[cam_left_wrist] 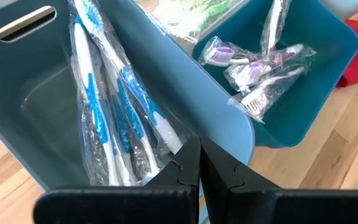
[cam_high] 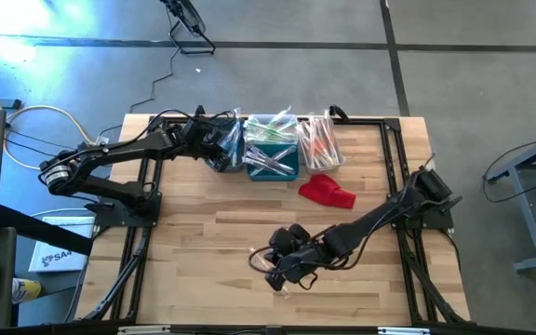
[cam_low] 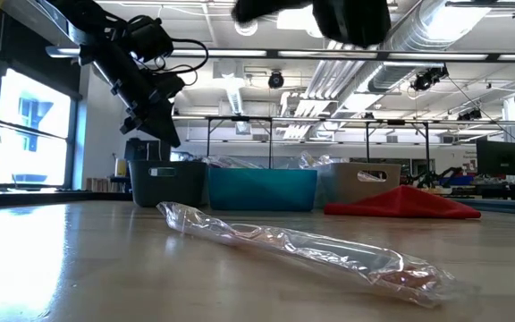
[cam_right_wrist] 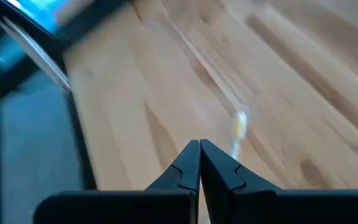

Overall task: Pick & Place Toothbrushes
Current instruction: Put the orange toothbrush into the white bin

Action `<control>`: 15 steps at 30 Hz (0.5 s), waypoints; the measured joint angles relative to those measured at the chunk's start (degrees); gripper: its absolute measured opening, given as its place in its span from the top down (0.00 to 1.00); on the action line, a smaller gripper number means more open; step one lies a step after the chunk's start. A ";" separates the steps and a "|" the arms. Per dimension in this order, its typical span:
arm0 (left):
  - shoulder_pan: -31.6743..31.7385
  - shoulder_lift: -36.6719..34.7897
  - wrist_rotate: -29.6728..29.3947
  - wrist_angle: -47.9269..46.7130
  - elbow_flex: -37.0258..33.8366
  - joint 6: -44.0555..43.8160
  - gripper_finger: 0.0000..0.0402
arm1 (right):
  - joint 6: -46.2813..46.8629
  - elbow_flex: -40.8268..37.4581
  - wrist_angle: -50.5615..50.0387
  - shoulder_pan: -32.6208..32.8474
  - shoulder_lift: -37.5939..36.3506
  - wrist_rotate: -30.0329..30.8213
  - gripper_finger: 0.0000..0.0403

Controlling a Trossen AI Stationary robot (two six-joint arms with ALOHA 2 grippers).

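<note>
A toothbrush in a clear wrapper (cam_low: 302, 246) lies flat on the wooden table near its front edge. My right gripper (cam_right_wrist: 199, 146) hangs shut above it, with nothing between its fingers; it is the dark shape (cam_low: 320, 18) at the top of the low view. My left gripper (cam_left_wrist: 197, 152) is shut and hovers over the grey bin (cam_left_wrist: 48, 93), which holds several blue-handled wrapped toothbrushes (cam_left_wrist: 114, 118). The teal bin (cam_left_wrist: 303, 87) beside it holds purple and white toothbrushes (cam_left_wrist: 260, 68). A third bin (cam_high: 319, 140) holds orange ones.
The three bins stand in a row at the table's far middle (cam_high: 273, 149). A red cloth (cam_high: 327, 191) lies just in front of them, to the right. Black frame rails (cam_high: 398, 186) run along the table's sides. Bare wood lies between the bins and the front edge.
</note>
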 joint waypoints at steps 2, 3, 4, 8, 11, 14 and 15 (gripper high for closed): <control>0.00 0.00 0.02 0.02 -0.01 -0.53 1.00 | 0.12 -0.04 -0.10 -0.02 2.00 -1.80 0.99; 0.00 0.00 0.04 -0.11 -0.01 -0.55 1.00 | 0.29 -0.04 0.61 -0.03 3.01 -3.36 0.99; 0.00 0.00 0.06 -0.31 -0.01 -0.55 1.00 | 0.60 -0.04 0.68 -0.01 3.97 -4.93 0.99; 0.00 0.00 0.07 -0.45 -0.01 -0.55 1.00 | 2.32 -0.04 1.89 -0.01 7.74 -11.74 0.99; 0.00 0.00 0.07 -0.47 -0.01 -0.55 1.00 | 4.40 -0.11 3.08 -0.50 9.28 -16.73 0.99; 0.00 0.00 0.08 -0.68 -0.01 -0.55 1.00 | 5.26 -0.06 3.86 -1.84 9.31 -21.83 0.99; 0.00 0.00 0.08 -0.93 -0.01 -0.55 1.00 | 5.98 0.02 3.98 -2.38 9.31 -22.99 0.99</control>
